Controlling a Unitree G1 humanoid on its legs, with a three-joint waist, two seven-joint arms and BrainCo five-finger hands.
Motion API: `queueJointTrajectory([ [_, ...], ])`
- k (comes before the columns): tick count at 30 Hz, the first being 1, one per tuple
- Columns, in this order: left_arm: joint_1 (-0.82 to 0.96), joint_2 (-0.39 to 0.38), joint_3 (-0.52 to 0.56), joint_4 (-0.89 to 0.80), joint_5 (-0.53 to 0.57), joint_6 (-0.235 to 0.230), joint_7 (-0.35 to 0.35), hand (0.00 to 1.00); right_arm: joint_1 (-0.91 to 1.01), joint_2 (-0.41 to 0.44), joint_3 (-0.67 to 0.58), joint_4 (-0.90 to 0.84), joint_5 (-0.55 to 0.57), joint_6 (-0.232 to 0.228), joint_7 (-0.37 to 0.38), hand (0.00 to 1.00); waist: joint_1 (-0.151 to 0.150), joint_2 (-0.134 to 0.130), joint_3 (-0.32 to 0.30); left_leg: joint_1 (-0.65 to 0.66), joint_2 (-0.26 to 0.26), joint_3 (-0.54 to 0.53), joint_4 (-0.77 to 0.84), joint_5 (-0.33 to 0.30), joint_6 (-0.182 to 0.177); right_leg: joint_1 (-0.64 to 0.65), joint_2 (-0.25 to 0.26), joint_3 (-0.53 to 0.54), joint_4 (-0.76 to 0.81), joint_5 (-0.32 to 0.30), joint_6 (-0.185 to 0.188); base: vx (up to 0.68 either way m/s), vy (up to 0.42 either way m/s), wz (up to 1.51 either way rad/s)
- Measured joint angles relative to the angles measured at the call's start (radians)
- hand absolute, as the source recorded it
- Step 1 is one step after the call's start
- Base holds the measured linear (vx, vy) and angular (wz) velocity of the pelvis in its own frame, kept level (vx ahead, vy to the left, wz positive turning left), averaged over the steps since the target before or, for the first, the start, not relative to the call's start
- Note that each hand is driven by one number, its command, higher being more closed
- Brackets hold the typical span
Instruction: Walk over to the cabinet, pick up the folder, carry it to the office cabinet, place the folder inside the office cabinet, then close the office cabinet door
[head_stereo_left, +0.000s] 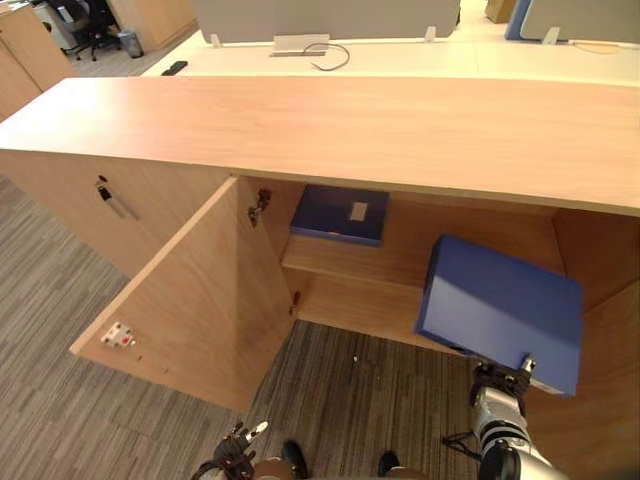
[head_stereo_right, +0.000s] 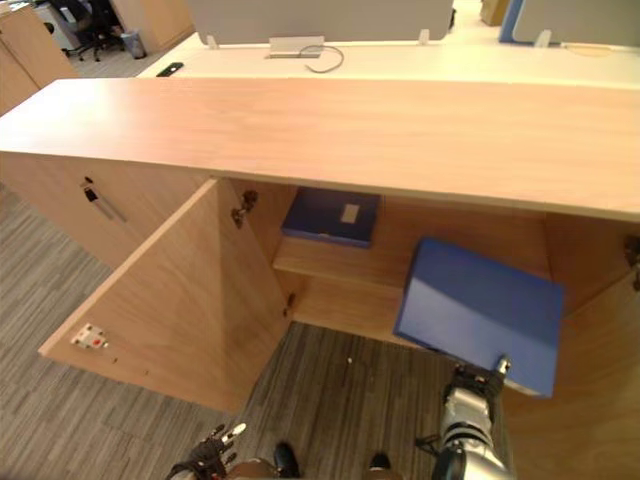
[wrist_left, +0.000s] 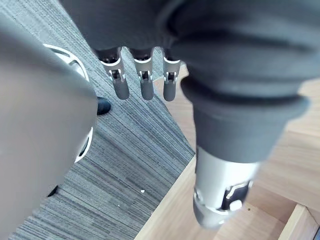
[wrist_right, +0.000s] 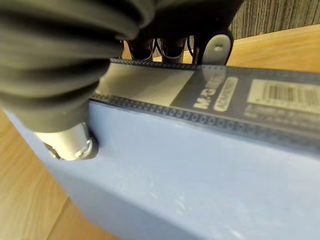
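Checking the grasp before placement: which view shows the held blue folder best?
The left eye view: almost the whole held folder shows, tilted before the open cabinet, its lower edge pinched by the right hand. The right eye view shows nearly the same. The right wrist view catches its spine and one face, very close.

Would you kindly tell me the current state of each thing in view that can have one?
Light wooden office cabinet door: swung wide open.
Right hand: shut on the blue flat folder.
Blue flat folder: held tilted at the cabinet opening.
Second blue folder: lying flat on the inner shelf.
Left hand: open, low above the floor.
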Motion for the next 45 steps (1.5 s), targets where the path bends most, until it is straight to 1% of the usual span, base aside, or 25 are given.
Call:
queueJointTrajectory([
  [2,-0.003,-0.001,-0.008,0.000,0.028,0.000,0.000,0.00,-0.016,-0.002,-0.007,-0.007,0.010,-0.014,-0.005,1.00,0.006,0.004,-0.003,0.006,-0.005,0.027,0.001,-0.021,-0.005,-0.015,-0.002,0.027,0.018,-0.016,0.003,0.20,0.048,-0.43],
  [4,-0.013,0.002,-0.032,0.000,0.047,0.000,0.001,0.00,-0.041,-0.010,-0.011,-0.007,0.011,-0.016,-0.013,1.00,0.009,0.011,-0.008,0.016,-0.014,0.068,0.006,-0.038,-0.009,-0.063,-0.017,0.066,0.094,-0.058,0.013,0.33,0.070,-0.49],
  [6,-0.013,0.002,-0.043,0.001,0.050,0.000,0.001,0.00,-0.056,-0.010,-0.012,-0.004,0.011,-0.015,-0.018,1.00,0.015,0.020,-0.011,0.046,-0.021,0.093,0.006,-0.051,-0.003,-0.077,-0.027,0.093,0.143,-0.082,0.002,0.30,0.066,-0.58],
  [8,-0.006,0.000,-0.064,0.008,0.054,-0.001,0.001,0.00,-0.071,-0.009,-0.003,-0.001,0.010,-0.014,-0.026,1.00,0.020,0.040,-0.022,0.096,-0.021,0.127,0.009,-0.062,0.006,-0.100,-0.038,0.098,0.250,-0.098,-0.002,0.27,0.044,-0.59],
  [9,-0.005,0.005,-0.084,0.024,0.057,-0.001,0.001,0.00,-0.086,-0.004,0.001,0.001,0.010,-0.013,-0.028,1.00,0.022,0.045,-0.022,0.138,-0.019,0.152,0.021,-0.064,0.005,-0.139,-0.053,0.093,0.390,-0.118,-0.002,0.24,0.020,-0.52],
  [11,0.003,0.013,-0.131,0.038,0.066,-0.001,-0.001,0.00,-0.095,-0.004,0.008,0.002,0.006,-0.009,-0.029,1.00,0.003,0.047,-0.023,0.194,-0.015,0.176,0.067,-0.073,0.016,-0.206,-0.096,0.031,0.647,-0.105,-0.009,0.21,-0.016,-0.36],
  [12,0.014,0.012,-0.141,0.039,0.073,-0.003,-0.002,0.00,-0.104,-0.006,0.021,0.004,0.001,-0.003,-0.029,1.00,-0.002,0.061,-0.028,0.229,-0.010,0.178,0.054,-0.087,0.026,-0.265,-0.111,-0.021,0.735,-0.146,-0.015,0.26,-0.046,-0.61],
  [13,0.024,0.022,-0.151,0.047,0.085,-0.003,-0.004,0.00,-0.129,-0.005,0.067,0.005,-0.012,0.010,-0.027,1.00,-0.003,0.068,-0.023,0.272,-0.004,0.180,0.038,-0.112,0.005,-0.338,-0.110,-0.107,0.724,-0.207,-0.054,0.23,-0.032,-0.63],
  [14,0.023,0.032,-0.157,0.053,0.089,-0.002,-0.004,0.00,-0.135,-0.006,0.084,0.004,-0.016,0.016,-0.024,1.00,-0.004,0.064,-0.020,0.280,0.000,0.182,0.042,-0.125,-0.013,-0.363,-0.108,-0.145,0.690,-0.206,-0.063,0.26,-0.098,-0.53],
  [16,0.020,0.044,-0.164,0.073,0.100,0.000,-0.008,0.00,-0.138,-0.024,0.110,0.004,-0.042,0.036,-0.019,1.00,-0.018,0.053,-0.007,0.297,0.010,0.194,0.091,-0.186,-0.090,-0.359,-0.096,-0.231,0.522,-0.114,-0.128,0.28,-0.124,-0.06],
  [17,0.017,0.022,-0.166,0.077,0.112,-0.001,-0.017,0.00,-0.136,-0.045,0.112,0.007,-0.053,0.040,-0.020,1.00,-0.011,0.090,0.004,0.280,0.065,0.201,0.153,-0.209,-0.097,-0.327,-0.057,-0.244,0.493,-0.107,-0.144,0.32,-0.102,-0.12],
  [18,0.019,0.017,-0.169,0.076,0.126,-0.001,-0.024,0.00,-0.138,-0.044,0.110,0.011,-0.053,0.042,-0.023,1.00,-0.008,0.088,0.007,0.279,0.059,0.197,0.147,-0.233,-0.107,-0.308,-0.050,-0.236,0.477,-0.107,-0.144,0.33,-0.099,-0.19],
  [20,0.023,0.022,-0.172,0.058,0.154,-0.009,-0.035,0.00,-0.138,-0.049,0.116,0.011,-0.055,0.041,-0.022,1.00,-0.014,0.077,0.020,0.277,0.066,0.189,0.156,-0.244,-0.095,-0.232,-0.040,-0.235,0.442,-0.108,-0.143,0.15,-0.035,-0.09],
  [21,0.025,0.024,-0.172,0.056,0.162,-0.012,-0.036,0.00,-0.140,-0.051,0.126,0.010,-0.056,0.041,-0.021,1.00,-0.013,0.078,0.020,0.262,0.075,0.188,0.169,-0.246,-0.090,-0.220,-0.035,-0.234,0.440,-0.110,-0.140,0.07,0.001,-0.09],
  [22,0.024,0.032,-0.171,0.052,0.172,-0.018,-0.037,0.00,-0.143,-0.053,0.155,-0.004,-0.056,0.041,-0.020,1.00,-0.014,0.078,0.021,0.218,0.100,0.186,0.204,-0.229,-0.065,-0.215,-0.026,-0.234,0.454,-0.129,-0.127,0.02,0.007,-0.08],
  [23,0.024,0.036,-0.168,0.048,0.175,-0.018,-0.037,0.00,-0.147,-0.054,0.167,-0.012,-0.058,0.041,-0.018,1.00,-0.015,0.077,0.023,0.194,0.117,0.192,0.236,-0.233,-0.059,-0.222,-0.021,-0.233,0.469,-0.147,-0.119,0.02,0.018,-0.14],
  [24,0.023,0.051,-0.165,0.047,0.176,-0.018,-0.037,0.00,-0.157,-0.052,0.191,-0.016,-0.072,0.042,-0.015,1.00,-0.012,0.071,0.030,0.170,0.152,0.187,0.315,-0.276,-0.072,-0.244,-0.020,-0.226,0.512,-0.171,-0.111,-0.01,0.011,-0.07],
  [27,0.014,0.079,-0.157,0.047,0.176,-0.011,-0.036,0.00,-0.172,-0.045,0.202,-0.026,-0.095,0.043,-0.017,1.00,-0.014,0.057,0.055,0.081,0.213,0.162,0.481,-0.335,-0.041,-0.291,-0.029,-0.239,0.588,-0.203,-0.109,-0.02,-0.009,0.09],
  [28,0.007,0.089,-0.144,0.040,0.175,-0.013,-0.032,0.00,-0.182,-0.039,0.202,-0.040,-0.096,0.042,-0.020,1.00,-0.016,0.049,0.076,0.035,0.240,0.135,0.551,-0.358,-0.031,-0.314,-0.033,-0.250,0.627,-0.219,-0.112,-0.05,-0.035,0.25],
  [31,-0.038,0.119,-0.121,0.030,0.173,-0.015,-0.023,0.00,-0.233,-0.040,0.201,-0.052,-0.122,0.041,-0.024,1.00,-0.019,0.043,0.109,-0.092,0.301,0.059,0.714,-0.423,-0.017,-0.390,-0.054,-0.297,0.734,-0.272,-0.124,-0.10,-0.043,0.36],
  [32,-0.044,0.123,-0.118,0.026,0.172,-0.015,-0.023,0.00,-0.242,-0.039,0.201,-0.060,-0.126,0.041,-0.028,1.00,-0.017,0.039,0.114,-0.115,0.307,0.048,0.737,-0.433,-0.015,-0.405,-0.062,-0.303,0.758,-0.285,-0.126,-0.12,-0.030,0.38],
  [34,-0.060,0.129,-0.108,-0.010,0.168,-0.022,-0.018,0.00,-0.298,-0.039,0.191,-0.089,-0.128,0.035,-0.035,1.00,-0.018,0.033,0.138,-0.208,0.317,-0.008,0.827,-0.470,-0.006,-0.467,-0.105,-0.332,0.857,-0.330,-0.132,-0.11,-0.026,0.42],
  [37,-0.079,0.141,-0.093,-0.050,0.153,-0.029,-0.012,0.00,-0.398,-0.039,0.149,-0.089,-0.120,0.025,-0.057,1.00,-0.012,0.035,0.168,-0.310,0.340,-0.056,0.926,-0.512,-0.004,-0.538,-0.130,-0.355,0.949,-0.364,-0.145,-0.15,-0.012,0.24],
  [41,-0.107,0.149,-0.090,-0.098,0.124,-0.036,-0.001,0.00,-0.474,-0.041,0.103,-0.122,-0.079,0.002,-0.085,1.00,0.020,0.030,0.203,-0.422,0.349,-0.104,1.039,-0.555,-0.014,-0.635,-0.180,-0.354,1.074,-0.405,-0.166,-0.12,0.008,0.14],
  [45,-0.111,0.151,-0.082,-0.160,0.087,-0.038,0.006,0.00,-0.508,-0.040,0.054,-0.124,-0.001,-0.021,-0.134,1.00,0.047,0.029,0.227,-0.507,0.370,-0.136,1.128,-0.584,-0.017,-0.707,-0.194,-0.350,1.150,-0.421,-0.174,-0.11,0.061,-0.01],
])
